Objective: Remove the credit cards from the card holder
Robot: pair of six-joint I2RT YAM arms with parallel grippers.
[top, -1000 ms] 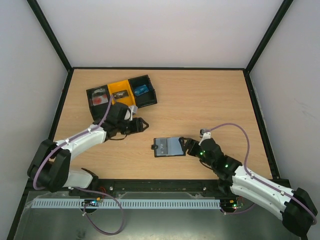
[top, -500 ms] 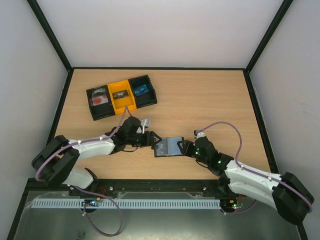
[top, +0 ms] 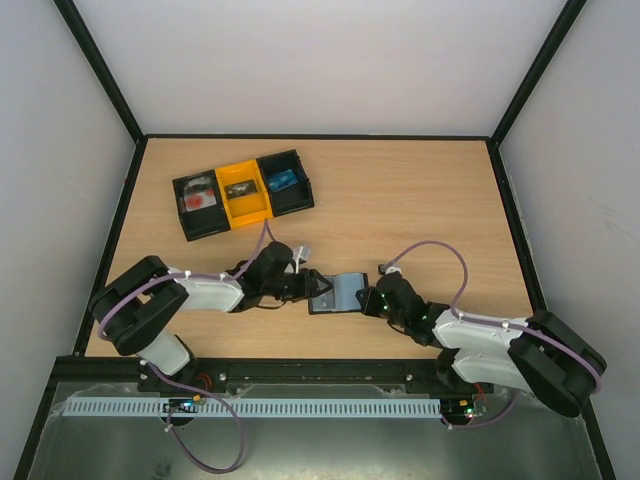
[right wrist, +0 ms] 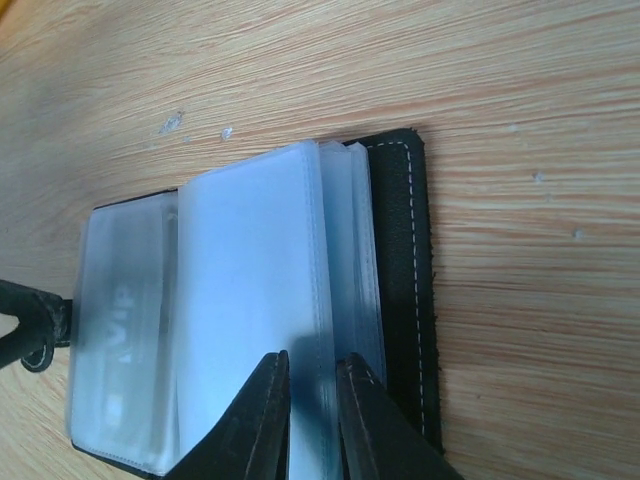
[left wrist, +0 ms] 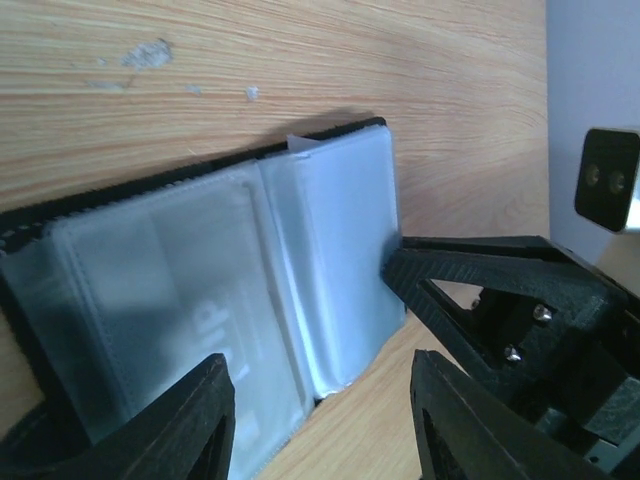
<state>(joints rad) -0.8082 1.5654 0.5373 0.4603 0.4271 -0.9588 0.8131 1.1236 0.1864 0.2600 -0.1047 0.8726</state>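
The card holder [top: 343, 290] lies open on the table, a black cover with cloudy grey-blue pocket leaves [right wrist: 250, 260]. A credit card with pale lettering [right wrist: 125, 345] shows through one pocket; it also shows in the left wrist view [left wrist: 210, 330]. My right gripper [right wrist: 313, 405] is at the holder's right side, its jaws nearly together on the edge of a pocket leaf. My left gripper [left wrist: 320, 420] stands open at the holder's left side, one finger over the pockets and one over bare wood. The two grippers face each other across the holder [left wrist: 330, 240].
A black-and-yellow three-compartment tray [top: 250, 208] with small items sits at the back left of the wooden table. Black frame rails edge the table. The right gripper's fingers [left wrist: 500, 290] show close by in the left wrist view.
The left arm swung from near the tray to the holder's left edge. The right arm came down at the holder's right side and its jaws closed from wide open onto a pocket leaf.
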